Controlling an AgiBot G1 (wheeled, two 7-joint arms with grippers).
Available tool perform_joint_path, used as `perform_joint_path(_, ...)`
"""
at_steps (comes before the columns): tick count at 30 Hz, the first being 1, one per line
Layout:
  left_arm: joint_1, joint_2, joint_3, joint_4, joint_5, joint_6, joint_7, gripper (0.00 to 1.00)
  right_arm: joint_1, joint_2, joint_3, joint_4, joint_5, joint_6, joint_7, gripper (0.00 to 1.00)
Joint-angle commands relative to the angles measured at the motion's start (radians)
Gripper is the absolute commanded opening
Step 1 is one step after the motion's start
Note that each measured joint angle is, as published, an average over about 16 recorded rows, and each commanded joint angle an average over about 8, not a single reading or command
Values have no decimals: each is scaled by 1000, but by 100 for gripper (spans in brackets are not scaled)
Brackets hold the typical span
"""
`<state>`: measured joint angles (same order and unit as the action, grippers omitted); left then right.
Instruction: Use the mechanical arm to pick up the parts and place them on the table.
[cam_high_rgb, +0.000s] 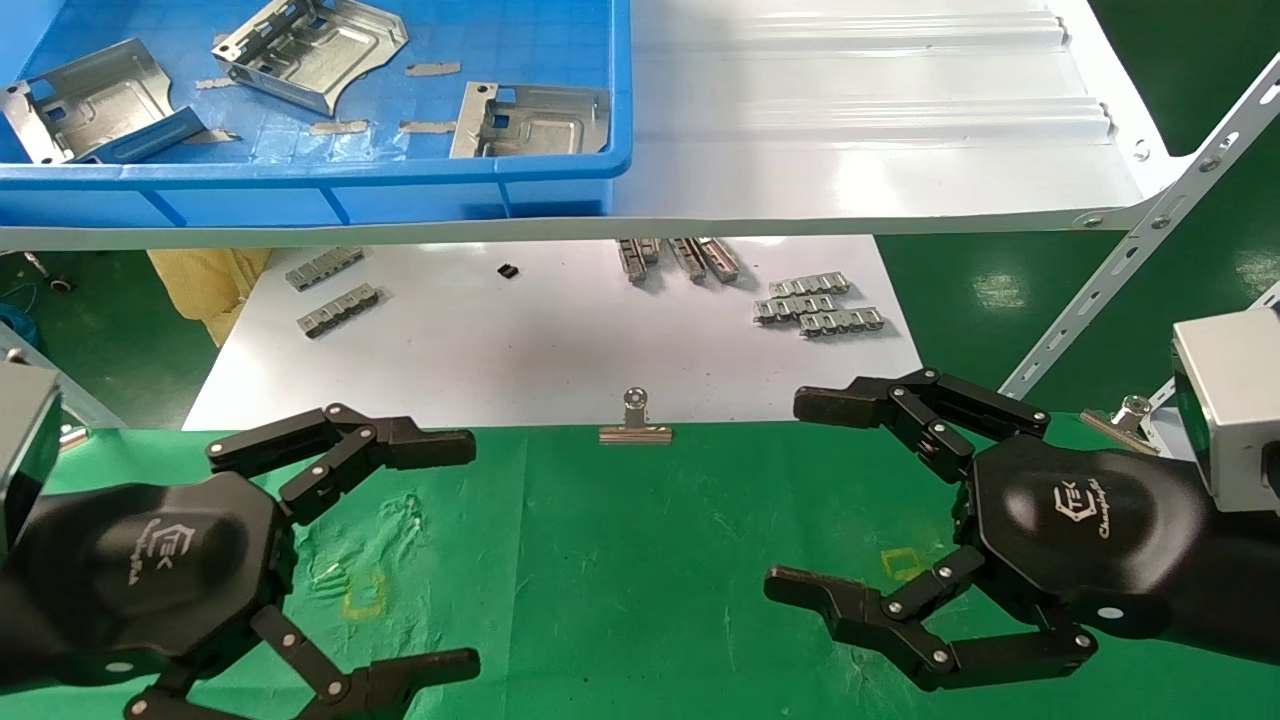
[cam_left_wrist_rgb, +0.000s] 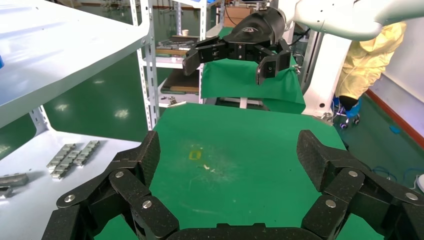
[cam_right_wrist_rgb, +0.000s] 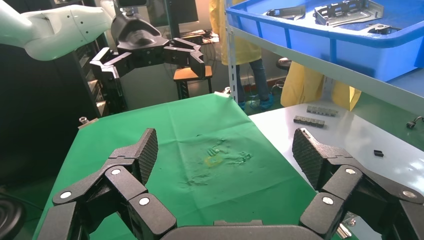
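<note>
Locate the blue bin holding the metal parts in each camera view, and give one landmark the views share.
Head view: the blue bin sits on the white shelf, upper left of the picture.
Left wrist view: not in it.
Right wrist view: the bin fills the upper right corner.
Shared landmark: the yellow square outline on the green cloth.

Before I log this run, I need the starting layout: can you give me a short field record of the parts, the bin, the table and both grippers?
parts: three silver plates, all lying in the blue bin
blue bin: on the white shelf
table: green cloth, no part on it
left gripper: open, empty, over the table's left side
right gripper: open, empty, over the table's right side
binder clip: at the cloth's far edge
link strips: on the white board
</note>
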<state>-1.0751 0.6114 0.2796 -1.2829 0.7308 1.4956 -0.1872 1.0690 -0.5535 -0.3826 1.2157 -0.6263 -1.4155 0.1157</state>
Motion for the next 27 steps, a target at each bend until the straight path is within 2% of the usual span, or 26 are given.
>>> perform_joint_path(1, 0, 0, 0, 0, 0, 0, 0, 100, 0, 0, 0, 0, 0, 0, 0, 100)
perform_joint_path(21, 0, 0, 0, 0, 0, 0, 0, 100, 0, 0, 0, 0, 0, 0, 0, 100)
perform_joint_path(22, 0, 0, 0, 0, 0, 0, 0, 100, 0, 0, 0, 0, 0, 0, 0, 91)
perform_joint_path(27, 0, 0, 0, 0, 0, 0, 0, 100, 0, 0, 0, 0, 0, 0, 0, 29)
